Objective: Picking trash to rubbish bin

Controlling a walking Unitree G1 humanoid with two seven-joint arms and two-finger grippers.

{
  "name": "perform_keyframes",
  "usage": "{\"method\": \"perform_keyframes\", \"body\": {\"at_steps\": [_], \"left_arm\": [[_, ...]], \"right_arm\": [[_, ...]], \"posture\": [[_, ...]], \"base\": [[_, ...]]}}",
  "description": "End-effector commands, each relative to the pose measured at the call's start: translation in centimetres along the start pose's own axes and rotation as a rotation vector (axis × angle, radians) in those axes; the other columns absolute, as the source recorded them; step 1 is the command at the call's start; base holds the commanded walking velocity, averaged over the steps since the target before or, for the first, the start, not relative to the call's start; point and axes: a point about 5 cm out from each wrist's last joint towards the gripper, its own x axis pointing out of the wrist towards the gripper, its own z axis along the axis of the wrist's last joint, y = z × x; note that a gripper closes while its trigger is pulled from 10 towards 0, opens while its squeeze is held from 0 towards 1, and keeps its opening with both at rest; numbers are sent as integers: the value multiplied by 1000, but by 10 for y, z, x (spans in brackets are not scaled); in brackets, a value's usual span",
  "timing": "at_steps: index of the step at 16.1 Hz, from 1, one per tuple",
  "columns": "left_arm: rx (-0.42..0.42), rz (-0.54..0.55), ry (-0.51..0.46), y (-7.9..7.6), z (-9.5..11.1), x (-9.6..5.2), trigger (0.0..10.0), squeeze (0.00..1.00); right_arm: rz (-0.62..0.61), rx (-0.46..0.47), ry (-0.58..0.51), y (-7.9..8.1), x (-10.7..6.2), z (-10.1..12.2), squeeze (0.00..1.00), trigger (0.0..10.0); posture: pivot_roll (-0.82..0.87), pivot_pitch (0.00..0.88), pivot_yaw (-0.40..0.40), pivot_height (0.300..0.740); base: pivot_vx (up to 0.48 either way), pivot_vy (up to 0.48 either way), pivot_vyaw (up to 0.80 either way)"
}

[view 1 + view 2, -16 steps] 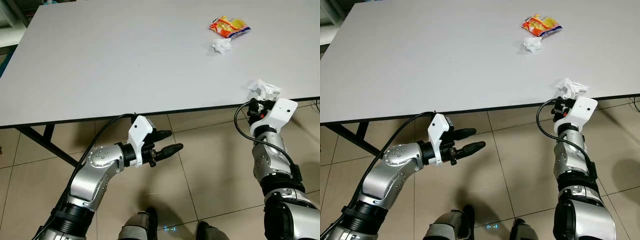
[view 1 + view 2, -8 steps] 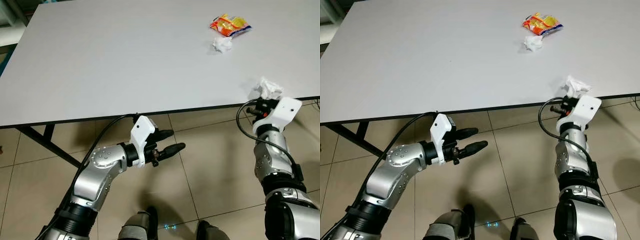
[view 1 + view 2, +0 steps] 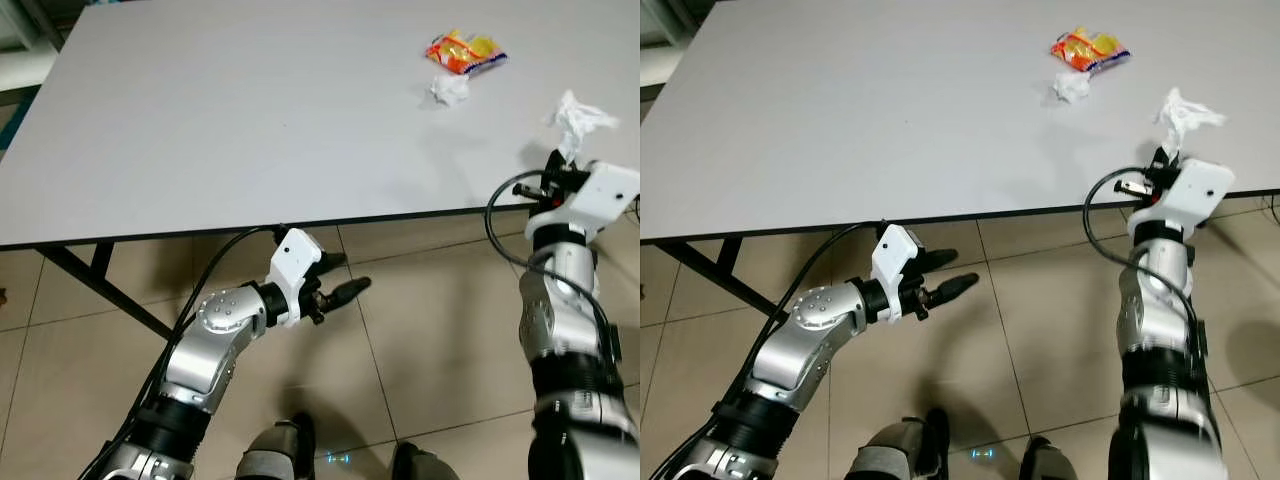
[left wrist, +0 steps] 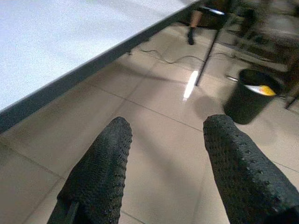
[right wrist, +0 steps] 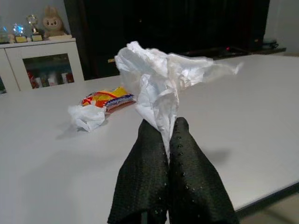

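The robot's right gripper [image 5: 164,133] holds a crumpled white tissue [image 5: 161,77] aloft above the desk [image 3: 250,110], near its front right corner, the jaws closed tight on the paper's lower end. In the right wrist view the two black fingers [image 5: 147,168] press together with the tissue pinched between them, its bulk spreading out above the tips. The head views show the same wad [image 3: 577,115] raised clear of the grey desktop, with the white wrist housing and a looping black cable just below it at the desk's front edge.

Further back toward the desk's far right corner lie two more pieces of trash: a small ball of white paper [image 3: 449,90] and, touching it on the far side, an orange and yellow snack wrapper [image 3: 465,53]. Both rest flat on the surface, well apart from the raised tissue.

The left gripper [image 3: 335,277] is held in front of the desk's front edge, over the tiled floor [image 3: 420,330], its arm bent at the elbow. Its jaws stand open, the two textured black fingers [image 4: 100,172] spread with bare floor between them and nothing held. Along that gripper's line of sight a black rubbish bin [image 4: 251,95] stands on the tiles, near a thin metal leg, with something yellow visible inside its rim. The desk's dark edge runs across the upper part of that view.
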Motion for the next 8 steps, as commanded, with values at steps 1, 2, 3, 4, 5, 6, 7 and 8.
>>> {"method": "perform_keyframes", "body": {"at_steps": [1, 2, 3, 4, 5, 6, 7, 8], "left_arm": [[26, 31, -4, 3, 2, 1, 10000, 0], [30, 59, -9, 6, 3, 3, 10000, 0], [28, 153, -40, 14, 9, 11, 10000, 0], [28, 204, -56, 18, 13, 14, 10000, 0], [2, 234, -71, 21, 14, 18, 10000, 0], [-20, 258, -85, 23, 15, 22, 10000, 0], [-27, 272, -96, 24, 16, 24, 10000, 0], [-33, 275, -120, 24, 19, 27, 10000, 0]], "right_arm": [[-14, -10, 6, 0, -4, 0, 0, 0], [-16, -4, 6, 1, -8, 1, 0, 0], [-17, -61, 16, 3, -23, 2, 0, 8471], [-19, -104, 32, 4, -31, 2, 0, 10000], [-21, -110, 29, 5, -39, 3, 0, 10000], [-31, -128, 18, 6, -47, 8, 0, 10000], [-34, -146, 7, 8, -52, 13, 0, 10000], [-38, -183, -11, 10, -58, 20, 0, 10000]], "posture": [[260, 174, 38, 740], [255, 166, 33, 740], [243, 148, 19, 740], [234, 136, 14, 740], [225, 127, 11, 740], [204, 113, 4, 740], [204, 113, 4, 740], [204, 113, 4, 740]], "base": [[0, 0, 0], [0, 0, 0], [0, 0, 0], [0, 0, 0], [0, 0, 0], [0, 0, 0], [0, 0, 0], [0, 0, 0]]}}
